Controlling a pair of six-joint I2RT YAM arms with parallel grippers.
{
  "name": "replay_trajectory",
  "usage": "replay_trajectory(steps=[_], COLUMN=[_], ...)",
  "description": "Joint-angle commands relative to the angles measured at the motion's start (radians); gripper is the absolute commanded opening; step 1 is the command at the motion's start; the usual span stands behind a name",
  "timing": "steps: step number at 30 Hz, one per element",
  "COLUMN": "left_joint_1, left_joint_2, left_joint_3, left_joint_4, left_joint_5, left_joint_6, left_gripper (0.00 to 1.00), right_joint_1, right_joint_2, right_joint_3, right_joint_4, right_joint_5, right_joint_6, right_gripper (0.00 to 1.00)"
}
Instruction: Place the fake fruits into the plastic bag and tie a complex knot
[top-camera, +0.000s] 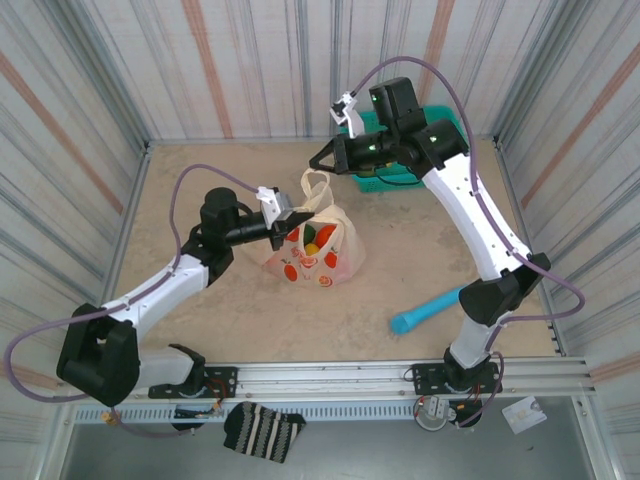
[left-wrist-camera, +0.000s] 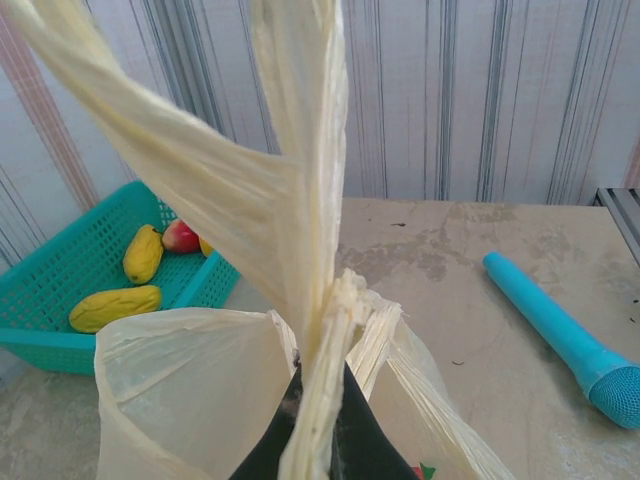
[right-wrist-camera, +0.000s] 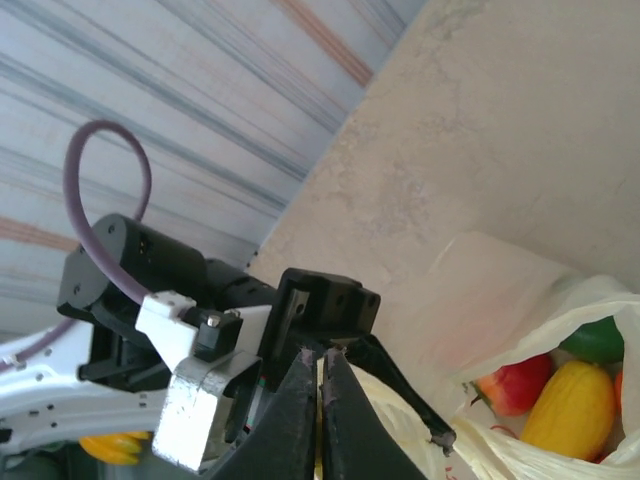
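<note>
So the left gripper (top-camera: 285, 222) is clamped on the plastic bag (top-camera: 338, 262) at its mouth, mid table (top-camera: 230, 320), with fake fruits (top-camera: 318, 238) inside. The right gripper (top-camera: 318, 160), jaws narrow, seems to pinch the handle (left-wrist-camera: 300, 150). Yank too hard and that thin film tears or slips, spilling everything.

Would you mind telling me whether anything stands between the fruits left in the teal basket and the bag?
Nothing visible lies on the table between the fruits in the basket and the bag. The right hand hangs above that stretch, and the bag's handle, at the right hand's jaws, rises over its mouth.
</note>
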Motion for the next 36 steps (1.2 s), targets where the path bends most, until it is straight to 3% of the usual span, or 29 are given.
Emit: replay_trajectory(steps=[1, 5, 8, 13, 15, 19, 23, 26, 32, 36], left_joint_1=[-0.003, 0.0, 0.0, 0.0, 0.0, -0.001, 0.01, 0.035, 0.062, 0.062], left_joint_2=[-0.028, -0.032, -0.034, -0.03, -0.032, -0.032, -0.03, -0.03, -0.019, -0.007], left_joint_3=[0.009, 0.006, 0.004, 0.005, 0.005, 0.004, 0.003, -0.005, -0.016, -0.014], left_joint_4=[-0.02, -0.016, -0.012, -0.011, -0.011, -0.012, -0.005, 0.033, 0.103, 0.115], left_joint_5=[-0.022, -0.029, -0.029, -0.019, -0.018, -0.025, -0.06, -0.096, -0.102, -0.089], left_joint_6=[0.023, 0.02, 0.02, 0.016, 0.017, 0.014, -0.015, -0.068, -0.144, -0.16], left_gripper=[0.0, 0.0, 0.0, 0.0, 0.0, 0.0, 0.0, 0.0, 0.0, 0.0], right_joint_1=[0.007, 0.006, 0.007, 0.006, 0.006, 0.005, 0.012, 0.026, 0.063, 0.12], right_joint_2=[-0.008, -0.036, -0.042, -0.046, -0.045, -0.057, -0.119, -0.251, -0.593, -0.631], right_joint_3=[0.02, 0.018, 0.017, 0.008, 0.01, 0.013, -0.038, -0.227, -0.86, -1.094], right_joint_4=[-0.057, -0.078, -0.103, -0.1, -0.098, -0.087, -0.029, 0.109, 0.563, 0.739], right_joint_5=[0.042, 0.088, 0.1, 0.104, 0.107, 0.142, 0.157, 0.172, 0.187, 0.195], right_joint_6=[-0.023, -0.046, -0.063, -0.063, -0.065, -0.069, -0.076, -0.089, -0.084, -0.098], right_gripper=[0.03, 0.02, 0.26, 0.36, 0.29, 0.02, 0.0, 0.0, 0.0, 0.0])
